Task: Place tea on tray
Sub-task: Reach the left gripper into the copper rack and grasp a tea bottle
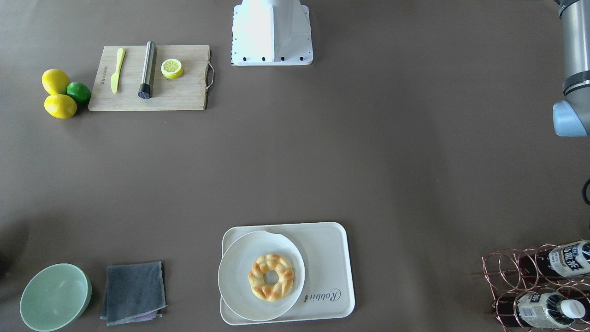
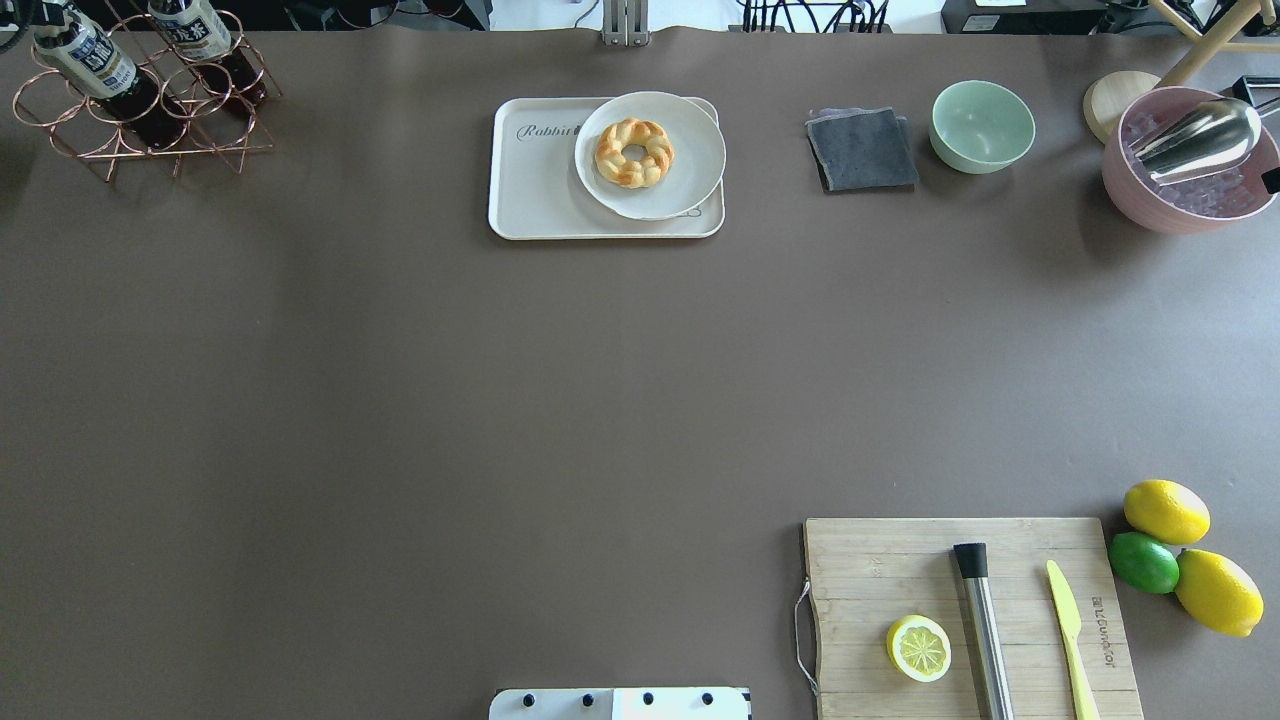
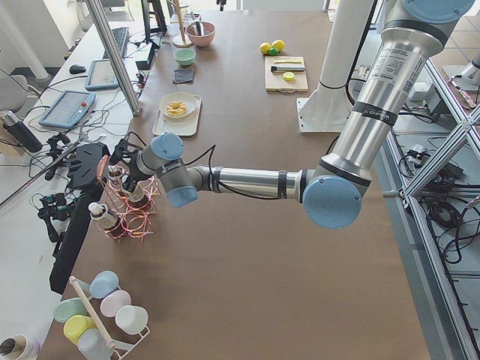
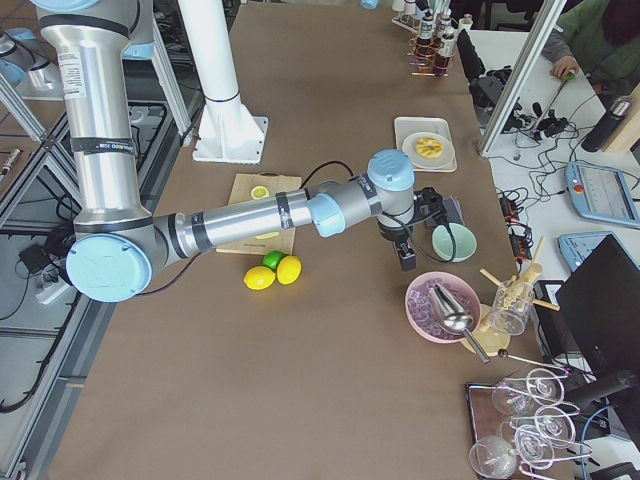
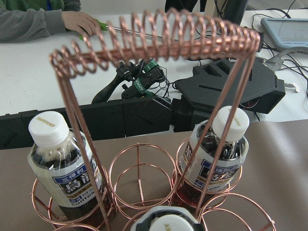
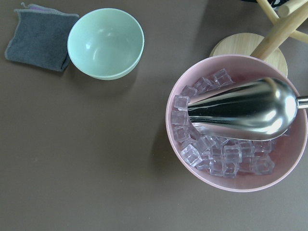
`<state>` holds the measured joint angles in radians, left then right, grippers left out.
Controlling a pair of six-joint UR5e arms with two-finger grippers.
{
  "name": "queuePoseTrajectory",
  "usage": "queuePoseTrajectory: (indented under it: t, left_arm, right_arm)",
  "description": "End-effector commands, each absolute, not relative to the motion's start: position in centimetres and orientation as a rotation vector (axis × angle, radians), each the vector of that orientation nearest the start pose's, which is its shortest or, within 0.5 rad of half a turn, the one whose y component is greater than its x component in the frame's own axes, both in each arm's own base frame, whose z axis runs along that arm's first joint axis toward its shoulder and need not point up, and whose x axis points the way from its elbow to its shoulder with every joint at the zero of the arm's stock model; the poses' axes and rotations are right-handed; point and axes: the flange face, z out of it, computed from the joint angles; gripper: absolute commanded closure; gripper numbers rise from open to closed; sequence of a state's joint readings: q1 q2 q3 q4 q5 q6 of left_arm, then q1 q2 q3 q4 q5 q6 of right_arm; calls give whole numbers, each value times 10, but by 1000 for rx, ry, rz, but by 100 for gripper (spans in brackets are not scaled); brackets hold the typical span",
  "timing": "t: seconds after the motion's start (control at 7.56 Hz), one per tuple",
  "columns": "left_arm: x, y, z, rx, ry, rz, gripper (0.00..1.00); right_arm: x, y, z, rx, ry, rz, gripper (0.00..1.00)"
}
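The tea (image 1: 570, 258), a white-capped bottle with a blue-banded label, stands in a copper wire rack (image 1: 507, 272) at the table's far left corner (image 2: 85, 58). A similar bottle with a blue-banded label (image 1: 537, 310) stands beside it. The left wrist view shows two blue-banded bottles (image 5: 67, 180) (image 5: 217, 166) close below the camera. My left gripper (image 3: 124, 161) is at the rack; I cannot tell if it is open. The cream tray (image 1: 328, 251) (image 2: 540, 195) holds a white plate (image 2: 695, 150) with a ring pastry. My right gripper (image 4: 405, 255) hangs near the bowls; its jaws do not show.
A green bowl (image 6: 106, 43), a grey cloth (image 6: 41, 38) and a pink bowl of ice (image 6: 226, 185) with a metal scoop lie below my right wrist. A cutting board (image 2: 880, 570) with a knife, a steel muddler and a lemon half sits near lemons and a lime (image 2: 1143, 562).
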<state>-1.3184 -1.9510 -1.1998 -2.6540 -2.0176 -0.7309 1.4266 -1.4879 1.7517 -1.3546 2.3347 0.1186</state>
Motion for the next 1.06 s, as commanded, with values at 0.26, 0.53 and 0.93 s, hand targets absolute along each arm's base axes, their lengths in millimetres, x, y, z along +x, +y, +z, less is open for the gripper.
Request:
queuePoseTrajectory:
  t: [0.26, 0.53, 0.93]
  left_arm:
    - [4, -657, 409, 858, 907, -190, 100]
    - [-5, -629, 364, 888, 970, -131, 100]
    - [61, -564, 274, 900, 1039, 9, 100]
  right_arm:
    - [-12, -539, 502, 351, -804, -204, 0]
    - [-12, -539, 503, 349, -804, -202, 0]
    - [-13, -538, 499, 357, -806, -207, 0]
